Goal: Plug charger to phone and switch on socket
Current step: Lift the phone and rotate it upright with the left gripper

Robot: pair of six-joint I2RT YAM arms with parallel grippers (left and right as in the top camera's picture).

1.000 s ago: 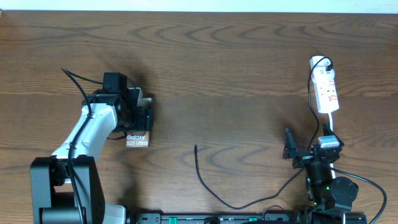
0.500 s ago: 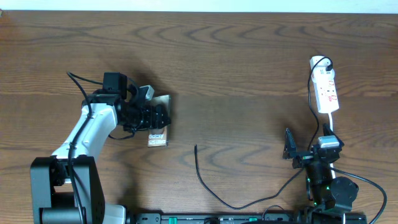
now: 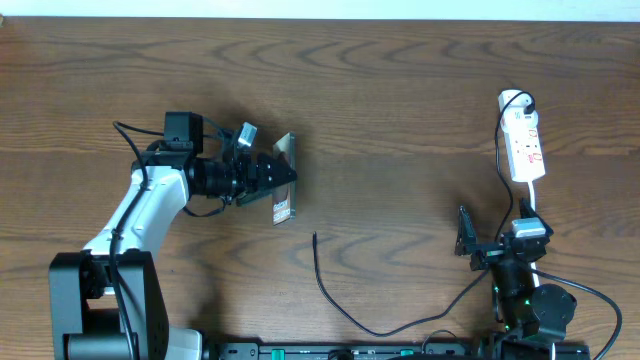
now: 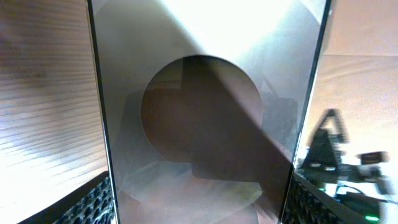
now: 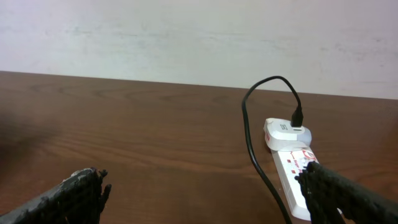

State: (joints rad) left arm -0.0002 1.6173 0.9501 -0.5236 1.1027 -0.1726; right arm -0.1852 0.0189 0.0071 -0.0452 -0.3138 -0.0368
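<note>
The phone (image 3: 281, 210) is clamped in the left gripper (image 3: 278, 176), one finger (image 4: 93, 205) on each long side. It is held tilted above the bench, so from overhead its face shows narrowed. Its long axis runs from the far side of the bench (image 3: 400, 80) towards the near side, with the white lettering at the near end. The glossy face with the round mark is turned to the left wrist camera and fills that view. The phone's lower edge is clear of the bench.

Near the phone, on its near right, lies the charger's (image 3: 335, 300) plug tip; from there the thin cable curves along the near edge towards the right arm. Well apart from the phone, far to its right, the socket (image 3: 524, 145) lies flat, lengthwise far-to-near, a black plug (image 3: 530, 108) at its far end. The right gripper (image 3: 497, 238), fingers spread wide and holding nothing, sits just near of the socket, also far right of the phone.
</note>
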